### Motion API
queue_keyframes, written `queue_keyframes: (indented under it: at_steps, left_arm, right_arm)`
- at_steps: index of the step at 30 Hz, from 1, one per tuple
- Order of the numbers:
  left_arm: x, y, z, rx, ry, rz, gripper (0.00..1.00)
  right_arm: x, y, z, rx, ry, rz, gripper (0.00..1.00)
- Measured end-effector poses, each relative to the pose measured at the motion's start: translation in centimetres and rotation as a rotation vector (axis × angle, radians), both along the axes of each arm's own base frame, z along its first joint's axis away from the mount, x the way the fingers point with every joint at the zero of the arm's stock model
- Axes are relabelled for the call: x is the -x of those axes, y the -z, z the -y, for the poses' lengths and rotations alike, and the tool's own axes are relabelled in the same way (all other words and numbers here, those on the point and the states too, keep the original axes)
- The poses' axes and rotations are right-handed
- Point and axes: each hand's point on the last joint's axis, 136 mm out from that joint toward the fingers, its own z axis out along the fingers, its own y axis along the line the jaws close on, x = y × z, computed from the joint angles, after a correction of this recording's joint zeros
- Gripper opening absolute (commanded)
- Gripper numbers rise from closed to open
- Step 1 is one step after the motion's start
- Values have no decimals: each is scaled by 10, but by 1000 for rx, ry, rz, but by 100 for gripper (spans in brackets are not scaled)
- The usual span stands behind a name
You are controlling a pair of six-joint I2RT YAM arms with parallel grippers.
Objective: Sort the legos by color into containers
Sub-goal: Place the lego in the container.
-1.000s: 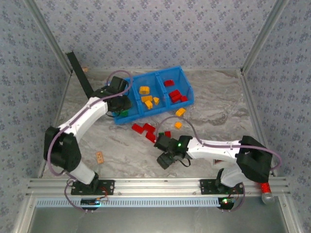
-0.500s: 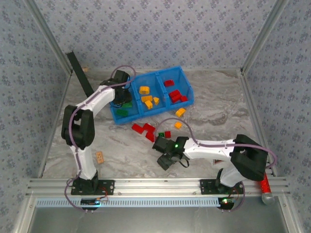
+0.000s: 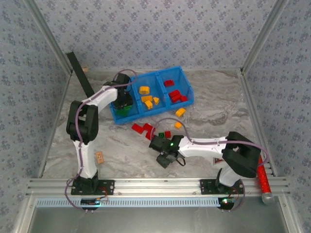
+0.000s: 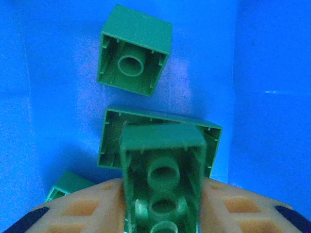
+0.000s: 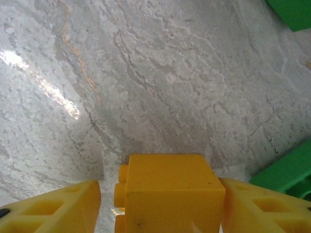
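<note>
- The left arm, white with black joints, rises from its base, bends at the elbow and reaches forward to the bright blue rectangular plastic bin. The left tool hangs over the bin's left compartment.
- This tool is narrow and holds a green hollow plastic brick. The open underside of the brick, with its round tubes, faces the wrist camera, and the tan fingers touch its two sides.
- Below it, on the smooth blue floor, lie a square green brick and a wider green brick, both with the bottom side up.
- The right arm is folded low, with its forearm going to the left over the front of the grey marble-patterned worktop. The right tool is near the middle.
- Its yellow fingers stand at both sides of an orange-yellow plastic brick that lies on the worktop. A small gap shows at the left finger, so the tool does not grip it.
- The middle compartment holds orange-yellow bricks and the right one holds red bricks. Loose red bricks lie on the worktop near the bin.
</note>
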Motion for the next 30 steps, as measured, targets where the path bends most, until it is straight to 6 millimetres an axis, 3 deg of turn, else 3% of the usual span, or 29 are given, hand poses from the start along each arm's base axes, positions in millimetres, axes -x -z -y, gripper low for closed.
queue_keyframes:
  at_steps: [10, 16, 25, 27, 30]
  left_arm:
    - [0, -8, 1, 13, 3, 13, 54]
    - [1, -53, 1, 36, 21, 97, 56]
    - [27, -144, -3, 92, 71, 262, 59]
    - [41, -156, -8, 100, 74, 286, 60]
    - [69, -159, -14, 105, 76, 285, 61]
  right_arm:
    - [0, -1, 4, 7, 1, -3, 43]
    - [-15, -22, 14, -50, 69, -6, 42]
    - [-83, -93, 15, -240, 190, 86, 41]
    - [-103, -110, 17, -270, 215, 124, 41]
    - [-134, -137, 17, -309, 239, 185, 41]
